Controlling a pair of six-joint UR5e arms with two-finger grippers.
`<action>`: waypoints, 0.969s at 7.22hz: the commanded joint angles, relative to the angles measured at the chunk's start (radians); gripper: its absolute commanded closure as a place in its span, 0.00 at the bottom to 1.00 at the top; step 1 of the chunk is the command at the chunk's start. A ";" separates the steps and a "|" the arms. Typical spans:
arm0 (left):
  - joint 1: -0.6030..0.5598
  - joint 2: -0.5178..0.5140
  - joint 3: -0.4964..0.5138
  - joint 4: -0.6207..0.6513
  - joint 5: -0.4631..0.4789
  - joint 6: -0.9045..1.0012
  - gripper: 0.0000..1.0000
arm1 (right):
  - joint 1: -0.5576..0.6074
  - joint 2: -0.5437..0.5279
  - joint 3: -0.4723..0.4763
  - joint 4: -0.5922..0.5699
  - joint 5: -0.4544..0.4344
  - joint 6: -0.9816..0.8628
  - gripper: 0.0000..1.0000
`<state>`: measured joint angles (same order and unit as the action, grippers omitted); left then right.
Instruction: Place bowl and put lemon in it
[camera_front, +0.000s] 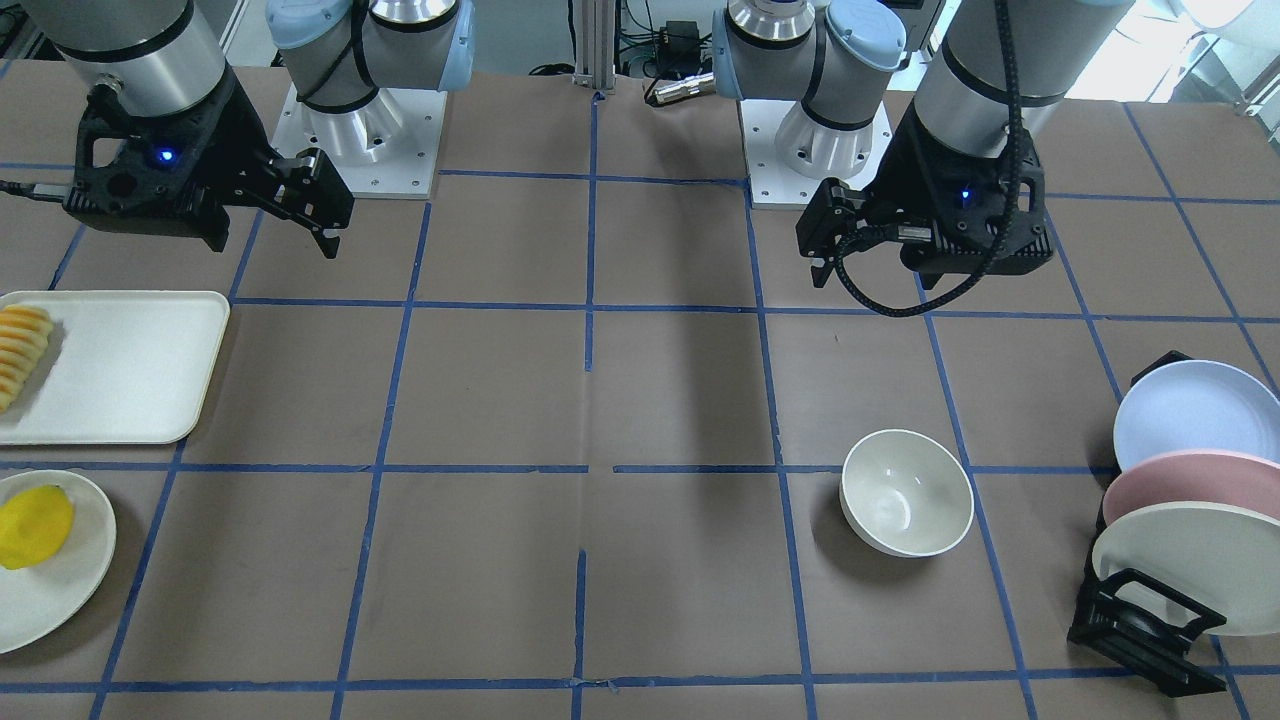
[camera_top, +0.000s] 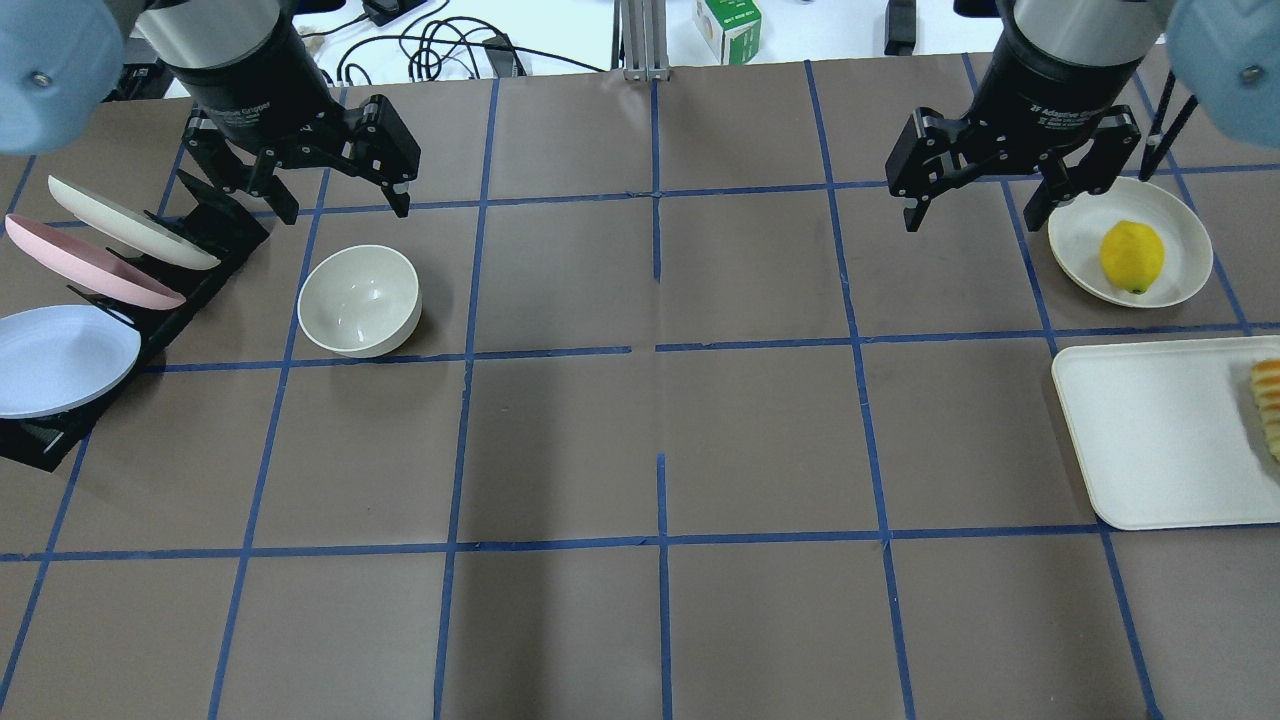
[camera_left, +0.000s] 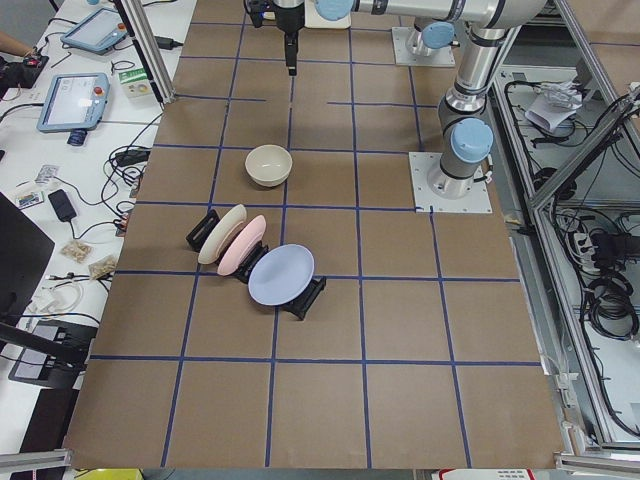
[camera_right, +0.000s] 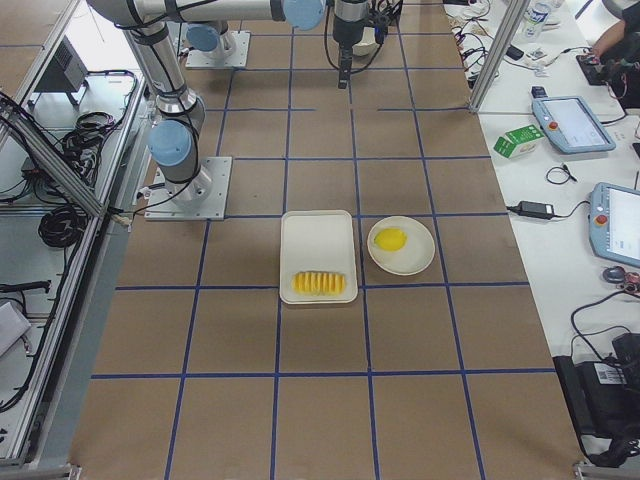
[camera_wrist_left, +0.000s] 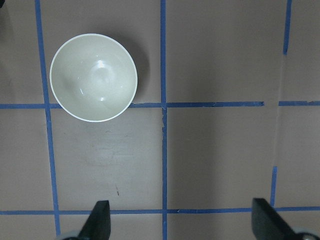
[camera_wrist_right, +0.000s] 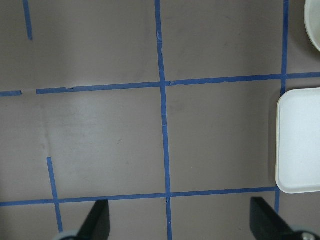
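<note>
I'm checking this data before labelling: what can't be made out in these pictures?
- The slices: the overhead view's right edge cuts the row, and the front-facing view's left edge does too.
- The lemon: outside the right wrist view; only the rim of its plate shows there.
- The bowl: its underside is hidden by its own wall in every view.

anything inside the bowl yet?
Nothing. The bowl is empty, and its whole glossy inside shows from above. The lemon sits on the round plate, far off on the robot's right. Only what lies beneath the bowl is covered.
</note>
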<state>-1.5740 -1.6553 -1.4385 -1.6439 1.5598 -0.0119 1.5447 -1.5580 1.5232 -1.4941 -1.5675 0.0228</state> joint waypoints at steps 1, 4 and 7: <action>0.000 -0.003 0.000 -0.001 0.000 -0.002 0.00 | 0.000 0.001 0.000 0.001 0.007 0.000 0.00; 0.157 -0.104 -0.006 0.060 -0.015 0.132 0.00 | -0.008 0.007 0.002 0.011 0.006 -0.010 0.00; 0.268 -0.273 -0.029 0.185 -0.055 0.262 0.00 | -0.157 0.044 0.002 -0.087 0.013 -0.228 0.00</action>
<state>-1.3324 -1.8690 -1.4603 -1.5055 1.5124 0.2060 1.4769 -1.5391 1.5243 -1.5406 -1.5673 -0.1673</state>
